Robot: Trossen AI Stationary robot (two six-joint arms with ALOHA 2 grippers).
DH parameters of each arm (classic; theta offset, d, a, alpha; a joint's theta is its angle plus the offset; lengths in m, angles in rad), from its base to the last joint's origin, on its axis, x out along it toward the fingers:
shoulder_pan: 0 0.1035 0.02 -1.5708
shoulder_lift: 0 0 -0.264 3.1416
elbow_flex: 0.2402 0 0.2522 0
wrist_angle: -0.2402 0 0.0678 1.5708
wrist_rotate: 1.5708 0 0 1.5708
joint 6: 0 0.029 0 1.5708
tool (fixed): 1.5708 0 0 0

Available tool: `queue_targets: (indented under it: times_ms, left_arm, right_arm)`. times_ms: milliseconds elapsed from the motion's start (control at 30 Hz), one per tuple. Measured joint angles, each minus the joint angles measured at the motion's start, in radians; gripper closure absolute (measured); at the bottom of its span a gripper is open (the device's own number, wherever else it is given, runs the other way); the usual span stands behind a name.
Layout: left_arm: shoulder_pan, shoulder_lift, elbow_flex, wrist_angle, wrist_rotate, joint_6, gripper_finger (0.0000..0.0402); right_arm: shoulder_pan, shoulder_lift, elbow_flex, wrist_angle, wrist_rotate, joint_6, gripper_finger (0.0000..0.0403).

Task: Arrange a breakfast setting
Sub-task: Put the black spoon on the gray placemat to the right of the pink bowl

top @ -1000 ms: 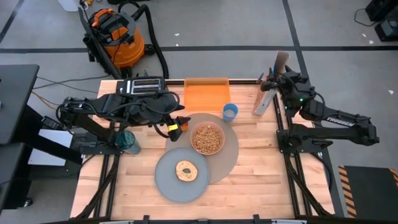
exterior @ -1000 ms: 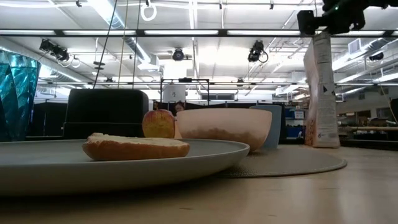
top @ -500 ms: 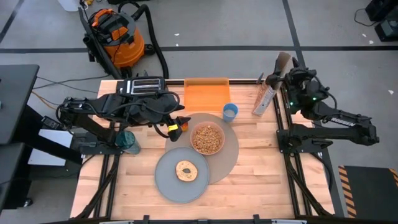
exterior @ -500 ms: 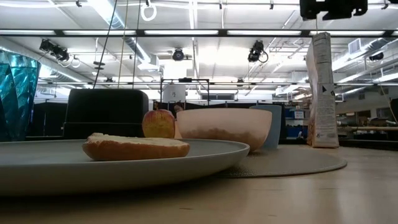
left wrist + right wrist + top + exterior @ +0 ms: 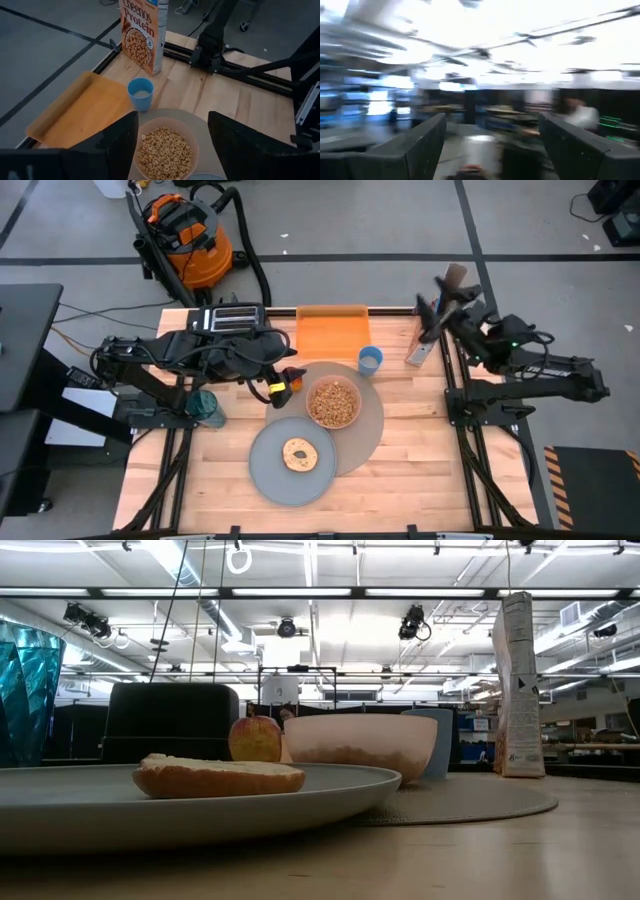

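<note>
Apple point(image 5: 283, 387): centre-left of the high view, on the mat near its upper-left edge, right under the left pincer point(image 5: 290, 375). Firm, smooth, round, so likely to roll; best gripped across its middle.
Bowl point(image 5: 333, 403): on the mat, full of cereal; top-heavy to tip, take it by the rim.
Bagel point(image 5: 298, 454): lies on the plate point(image 5: 265, 470), lower centre; soft, light.
Cup point(image 5: 370, 360): above the mat, light.
Left pincer: part open, holding nothing, fingers either side of the bowl in the wrist view.
Right pincer point(image 5: 440, 298): upper right, raised above the cereal box point(image 5: 425, 340), wide, empty, well apart from the setting.
</note>
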Motion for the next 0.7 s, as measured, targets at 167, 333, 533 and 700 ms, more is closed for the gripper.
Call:
queue_targets:
  times_ms: [167,333,533,700]
  left_arm:
    - [0.000,0.000,0.000,-0.002,0.051,-0.006,0.0155]
    - [-0.030,-0.024,0.000,-0.102,0.092,-0.084,0.0155]
    - [-0.125,-0.042,0.001,-0.386,0.235,-0.226,0.0155]
    - [-0.226,-0.046,0.001,-0.633,0.306,-0.304,0.0155]
  right_arm:
    - [0.066,0.112,0.091,-0.057,-0.087,0.038,0.0080]
    - [0.138,0.257,0.241,-0.157,-0.111,0.029,0.0080]
    - [0.185,0.391,0.336,-0.213,-0.148,0.027,0.0080]
    - [0.210,0.459,0.352,-0.214,-0.151,0.021,0.0080]
